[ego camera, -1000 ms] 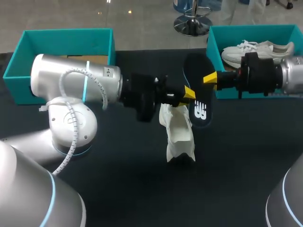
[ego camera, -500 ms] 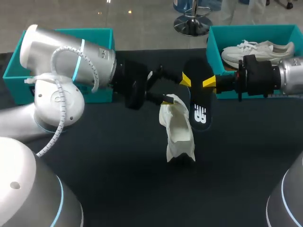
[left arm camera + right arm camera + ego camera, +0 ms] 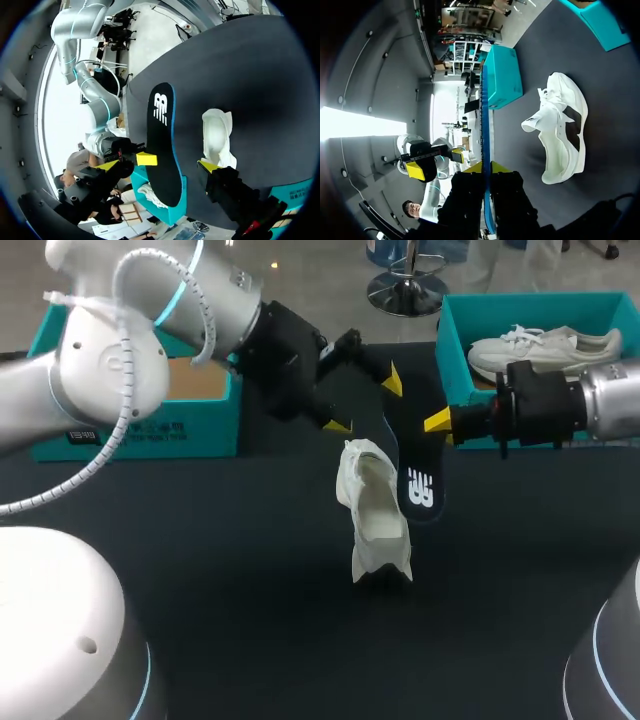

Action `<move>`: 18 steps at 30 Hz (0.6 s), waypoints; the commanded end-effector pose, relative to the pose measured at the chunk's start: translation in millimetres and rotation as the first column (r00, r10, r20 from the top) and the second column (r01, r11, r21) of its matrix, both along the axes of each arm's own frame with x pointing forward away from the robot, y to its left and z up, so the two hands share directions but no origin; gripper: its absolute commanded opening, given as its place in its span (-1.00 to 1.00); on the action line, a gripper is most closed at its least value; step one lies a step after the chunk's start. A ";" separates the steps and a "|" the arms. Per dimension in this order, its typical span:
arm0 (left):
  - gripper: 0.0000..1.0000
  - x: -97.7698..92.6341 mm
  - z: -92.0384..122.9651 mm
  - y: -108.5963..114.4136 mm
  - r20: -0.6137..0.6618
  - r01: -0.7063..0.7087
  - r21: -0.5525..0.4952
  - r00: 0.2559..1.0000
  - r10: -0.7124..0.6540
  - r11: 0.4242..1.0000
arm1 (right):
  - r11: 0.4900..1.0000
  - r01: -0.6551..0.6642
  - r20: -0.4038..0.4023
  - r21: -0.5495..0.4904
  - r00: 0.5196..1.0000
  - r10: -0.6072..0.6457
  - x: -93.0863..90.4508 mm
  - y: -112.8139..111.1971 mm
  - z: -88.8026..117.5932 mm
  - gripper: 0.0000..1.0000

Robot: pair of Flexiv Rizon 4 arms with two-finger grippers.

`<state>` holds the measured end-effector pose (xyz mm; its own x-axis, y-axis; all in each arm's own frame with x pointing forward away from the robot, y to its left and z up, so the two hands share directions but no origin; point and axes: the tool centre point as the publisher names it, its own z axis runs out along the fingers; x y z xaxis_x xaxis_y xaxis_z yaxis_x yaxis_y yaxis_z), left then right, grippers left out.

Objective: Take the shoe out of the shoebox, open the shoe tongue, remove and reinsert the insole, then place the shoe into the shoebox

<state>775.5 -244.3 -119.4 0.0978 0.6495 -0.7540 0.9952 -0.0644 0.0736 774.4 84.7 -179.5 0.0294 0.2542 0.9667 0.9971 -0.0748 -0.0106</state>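
Observation:
A white shoe (image 3: 378,520) (image 3: 562,125) lies on the dark table (image 3: 250,620), its opening facing up; it also shows ahead of my right gripper. Just behind it, off the table, a black insole (image 3: 415,455) with a white logo is held roughly flat. My right gripper (image 3: 440,422) is shut on the insole's side and sees it edge-on (image 3: 485,115). My left gripper (image 3: 365,403) stands wide open above and behind the shoe, beside the insole's upper end. In the left wrist view the insole (image 3: 161,140) sits between the left gripper's (image 3: 178,162) spread fingers, held by neither.
A teal shoebox (image 3: 455,350) at the back right holds a second white shoe (image 3: 545,345). Another teal shoebox (image 3: 130,430) stands at the back left, partly behind my left arm. Bare dark table spreads in front of the shoe.
My left gripper has opened wide and drawn up and back from the shoe, its arm swinging higher. The right gripper and the insole have hardly moved.

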 end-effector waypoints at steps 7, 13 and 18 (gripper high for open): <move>1.00 11.3 3.1 -1.5 0.038 -0.015 0.367 0.999 0.001 0.930 | 0.999 -0.010 -0.016 -0.033 1.000 0.009 0.9 0.6 -4.9 -1.00; 1.00 16.5 -1.5 4.1 0.026 0.013 0.521 0.999 -0.030 0.853 | 0.999 -0.014 -0.025 -0.043 1.000 0.013 0.3 2.8 -11.8 -1.00; 1.00 20.4 -0.7 3.5 0.045 0.000 0.567 0.999 -0.031 0.824 | 0.999 -0.013 -0.027 -0.035 1.000 0.012 0.9 5.0 -15.2 -1.00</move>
<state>792.1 -234.2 -122.8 0.1414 0.8643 -0.4827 0.9899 -0.1264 0.0636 773.7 86.5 -191.9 0.0511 0.2891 0.9559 0.9975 -0.0623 -0.0344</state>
